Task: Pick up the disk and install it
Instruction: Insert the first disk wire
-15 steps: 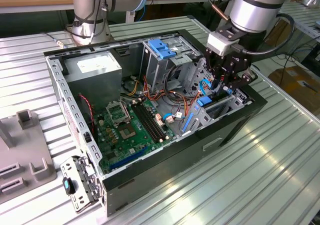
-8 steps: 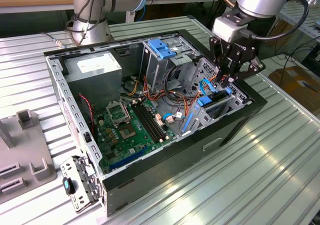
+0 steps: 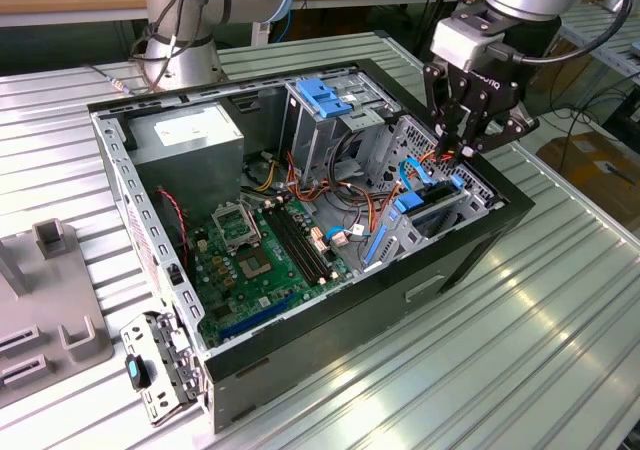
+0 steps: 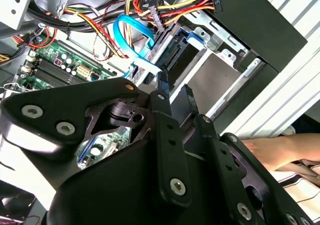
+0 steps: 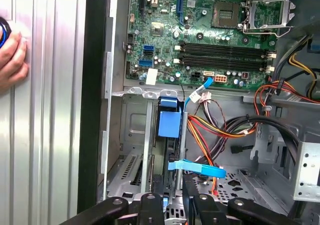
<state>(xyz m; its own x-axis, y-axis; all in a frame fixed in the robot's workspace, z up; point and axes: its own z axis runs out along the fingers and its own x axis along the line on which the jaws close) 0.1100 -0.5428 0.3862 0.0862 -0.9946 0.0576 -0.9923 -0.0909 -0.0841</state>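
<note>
while the hand (image 3: 462, 152) hangs above the disk (image 3: 438, 198), cables (image 3: 372, 188) crowd the bay's edge.

text: "Robotiq" on the gripper; labels: none legible; signs: none legible

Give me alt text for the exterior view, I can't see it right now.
The gripper reaches down into the drive bay at the corner of an open computer case on the exterior view's right, above the blue-railed disk. The green motherboard lies exposed inside.
</note>
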